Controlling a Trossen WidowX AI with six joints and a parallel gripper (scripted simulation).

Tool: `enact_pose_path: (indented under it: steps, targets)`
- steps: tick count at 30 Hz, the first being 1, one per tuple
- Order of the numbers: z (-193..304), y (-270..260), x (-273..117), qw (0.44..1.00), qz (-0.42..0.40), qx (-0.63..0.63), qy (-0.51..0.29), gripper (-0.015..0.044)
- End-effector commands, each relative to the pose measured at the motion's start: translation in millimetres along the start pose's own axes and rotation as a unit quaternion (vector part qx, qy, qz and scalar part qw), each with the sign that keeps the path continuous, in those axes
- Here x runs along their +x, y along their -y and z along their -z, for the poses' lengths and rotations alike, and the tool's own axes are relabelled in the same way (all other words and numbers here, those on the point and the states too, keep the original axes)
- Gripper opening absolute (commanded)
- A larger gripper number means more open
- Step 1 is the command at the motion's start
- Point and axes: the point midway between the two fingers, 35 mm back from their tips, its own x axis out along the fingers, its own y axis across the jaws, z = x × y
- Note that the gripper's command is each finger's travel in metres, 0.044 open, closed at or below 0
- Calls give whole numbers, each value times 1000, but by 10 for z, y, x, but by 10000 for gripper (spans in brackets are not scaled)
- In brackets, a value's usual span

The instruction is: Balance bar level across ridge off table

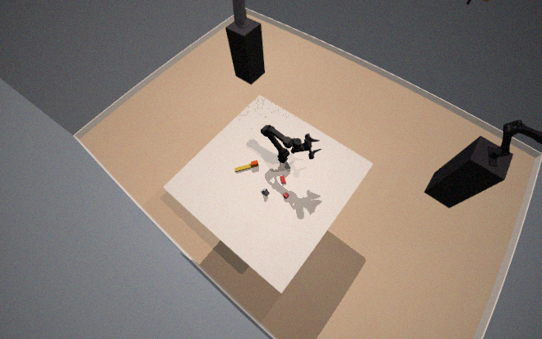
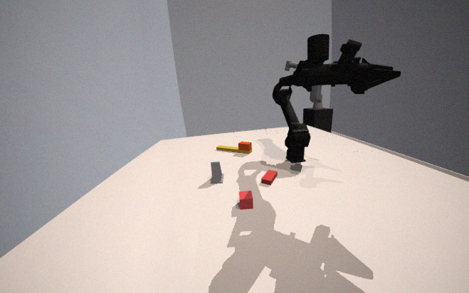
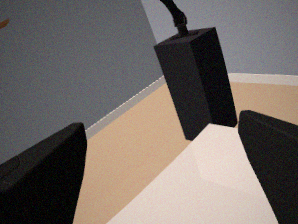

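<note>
The yellow bar (image 1: 242, 168) (image 2: 228, 148) lies low on the white table (image 1: 222, 219) (image 2: 119, 218), with an orange block (image 1: 254, 163) (image 2: 245, 146) on one end. The grey ridge (image 1: 265, 192) (image 2: 215, 171) stands apart from the bar, nearer the exterior camera. My gripper (image 1: 319, 144) (image 2: 396, 70) (image 3: 164, 127) is open and empty, high above the table and well away from the bar and ridge. It points outward, roughly level. The wrist view shows neither bar nor ridge.
A flat red block (image 1: 283, 179) (image 2: 269, 176) and a red cube (image 1: 285, 195) (image 2: 245, 199) lie on the table near the ridge. Off the table stand a black pedestal (image 1: 246, 54) and another black pedestal (image 1: 470, 172) (image 3: 190, 85) bearing an arm. The arm's shadow falls around the red blocks.
</note>
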Motion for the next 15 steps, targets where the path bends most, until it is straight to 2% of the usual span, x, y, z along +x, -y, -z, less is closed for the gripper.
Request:
enact_pose_path:
  steps: [1,15]
  targets:
    - [-62,167,-32,999,37,6,2,315]
    - [-149,891,-304,981,188,55,-2,315]
